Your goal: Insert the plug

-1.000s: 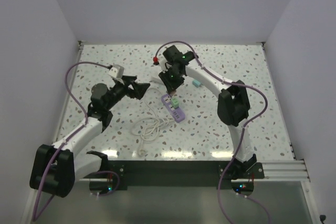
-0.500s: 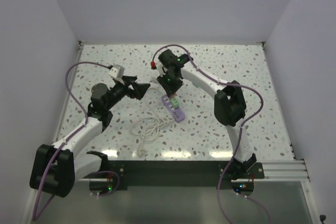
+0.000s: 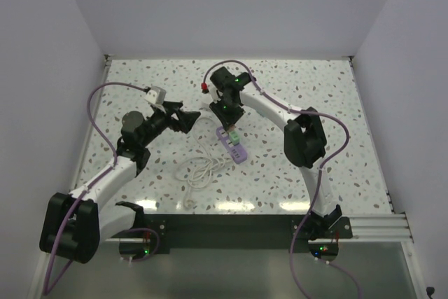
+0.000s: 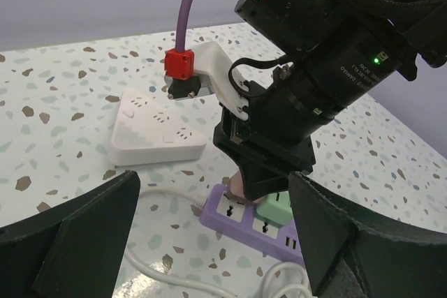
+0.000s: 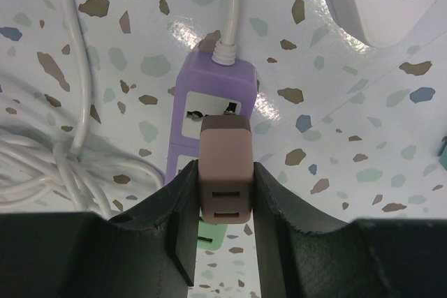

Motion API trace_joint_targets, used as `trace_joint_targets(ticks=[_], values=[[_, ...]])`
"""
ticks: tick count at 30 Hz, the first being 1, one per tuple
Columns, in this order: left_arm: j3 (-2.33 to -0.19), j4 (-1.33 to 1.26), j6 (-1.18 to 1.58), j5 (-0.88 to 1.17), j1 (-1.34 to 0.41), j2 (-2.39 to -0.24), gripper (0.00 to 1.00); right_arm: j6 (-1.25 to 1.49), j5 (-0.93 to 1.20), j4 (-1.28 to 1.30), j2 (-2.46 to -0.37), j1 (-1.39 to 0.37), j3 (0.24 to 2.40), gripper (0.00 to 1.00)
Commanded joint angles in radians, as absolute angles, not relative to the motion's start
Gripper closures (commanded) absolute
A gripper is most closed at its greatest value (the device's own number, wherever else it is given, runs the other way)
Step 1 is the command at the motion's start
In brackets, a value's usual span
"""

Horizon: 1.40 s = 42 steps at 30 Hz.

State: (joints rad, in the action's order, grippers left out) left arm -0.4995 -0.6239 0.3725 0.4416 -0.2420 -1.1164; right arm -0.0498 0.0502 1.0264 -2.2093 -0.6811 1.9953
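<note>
My right gripper (image 5: 225,176) is shut on a pink plug (image 5: 224,165), which it holds upright over the cable end of a purple power strip (image 5: 213,92). The plug's lower end hides the socket beneath it, so contact cannot be judged. A green plug (image 4: 277,209) sits in a neighbouring socket of the purple strip (image 3: 233,147). In the left wrist view the pink plug (image 4: 239,185) shows under the right gripper's fingers. My left gripper (image 3: 187,119) stands open just left of the strip, nothing between its fingers (image 4: 73,232).
A white power strip (image 4: 156,128) lies flat behind the purple one. The purple strip's white cable (image 3: 199,169) lies coiled toward the near edge. A small teal object (image 5: 443,153) lies to the right. White walls enclose the table on three sides.
My right gripper has shifted slightly left and lower with the pink plug, closer over the purple strip. The left arm has stayed still.
</note>
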Motion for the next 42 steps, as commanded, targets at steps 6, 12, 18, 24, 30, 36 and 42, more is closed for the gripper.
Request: trace_joint_targets(ticks=[6,12,18,24,30,36,42], values=[[-0.541,-0.635,0.35,0.454,-0.233,-1.106,0.07,-0.026,0.003,1.028,-2.23,-0.692,1.994,1.0],[-0.541,-0.637,0.35,0.46,-0.233,-1.111,0.06,-0.018,-0.029,1.009,-2.25,-0.701,1.985,1.0],[-0.541,-0.637,0.348,0.46,-0.233,-1.109,0.06,-0.014,-0.037,0.997,-2.269,-0.701,1.961,1.0],[-0.54,-0.641,0.351,0.466,-0.233,-1.114,0.06,-0.009,-0.04,0.962,-2.273,-0.703,1.928,1.0],[-0.54,-0.643,0.351,0.468,-0.233,-1.114,0.06,-0.009,-0.043,0.95,-2.289,-0.704,1.925,1.0],[-0.54,-0.643,0.351,0.468,-0.233,-1.114,0.06,-0.009,-0.048,0.943,-2.295,-0.706,1.898,1.0],[-0.54,-0.644,0.351,0.469,-0.233,-1.114,0.06,-0.008,-0.055,0.902,-2.258,-0.706,1.793,1.0]])
